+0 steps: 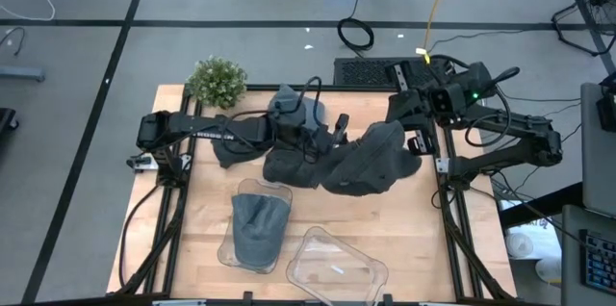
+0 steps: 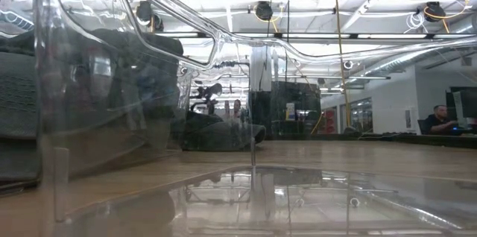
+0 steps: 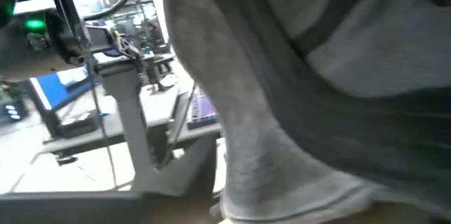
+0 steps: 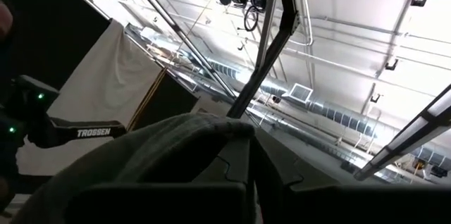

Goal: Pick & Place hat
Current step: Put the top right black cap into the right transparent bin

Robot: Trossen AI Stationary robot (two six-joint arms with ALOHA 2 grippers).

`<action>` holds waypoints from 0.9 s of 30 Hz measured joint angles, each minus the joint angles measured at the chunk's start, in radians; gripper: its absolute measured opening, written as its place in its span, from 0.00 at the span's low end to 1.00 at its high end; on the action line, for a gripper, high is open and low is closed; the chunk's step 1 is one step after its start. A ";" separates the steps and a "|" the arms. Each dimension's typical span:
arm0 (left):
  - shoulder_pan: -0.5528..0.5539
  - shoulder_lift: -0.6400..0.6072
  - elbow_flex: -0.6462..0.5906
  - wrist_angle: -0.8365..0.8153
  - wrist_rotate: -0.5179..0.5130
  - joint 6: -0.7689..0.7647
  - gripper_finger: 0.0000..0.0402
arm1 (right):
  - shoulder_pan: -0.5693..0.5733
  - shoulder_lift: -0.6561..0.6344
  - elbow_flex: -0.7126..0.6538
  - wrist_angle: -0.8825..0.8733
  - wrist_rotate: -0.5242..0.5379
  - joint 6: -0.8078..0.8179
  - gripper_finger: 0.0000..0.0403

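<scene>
A dark grey hat hangs near the middle of the table from my right gripper, which is shut on its far right end. The grey cloth lies over that gripper's fingers in the right wrist view. My left gripper reaches in from the table's left to the hat's left side. Grey cloth fills the middle and right of the left wrist view and hides part of the gripper. More dark hats lie heaped under the left arm. My right gripper holds the hat by its upper right end, coming from the table's right and slanting upward. The cloth drapes over the fingers and hides the place of contact. The hat sags down to the left, its lower part in the air at my left gripper.
A clear tub holding a grey hat stands near the front edge, with a second clear tub to its right. A potted plant stands at the far left. The clear tub blocks most of the low view.
</scene>
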 joint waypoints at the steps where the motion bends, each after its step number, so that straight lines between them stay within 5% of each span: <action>1: -0.002 0.000 0.000 -0.005 -0.012 0.017 0.33 | 0.000 0.000 0.000 0.000 0.001 0.005 0.00; 3: -0.005 0.000 0.000 -0.025 -0.016 0.049 0.12 | 0.000 0.000 0.000 -0.008 0.001 0.007 0.01; 5: 0.000 0.000 0.000 -0.043 0.002 0.047 0.05 | 0.000 0.000 0.000 -0.032 0.006 0.006 0.02; 10: 0.010 -0.035 0.000 -0.147 0.008 0.070 0.02 | -0.004 -0.010 -0.001 -0.127 0.031 0.013 0.15; 20: -0.049 -0.216 0.001 -0.360 0.046 0.256 0.02 | -0.068 -0.144 -0.001 -0.541 0.112 0.030 0.65; 27: -0.131 -0.335 0.003 -0.486 -0.194 0.345 0.02 | -0.045 -0.215 -0.037 -0.859 0.095 0.074 0.74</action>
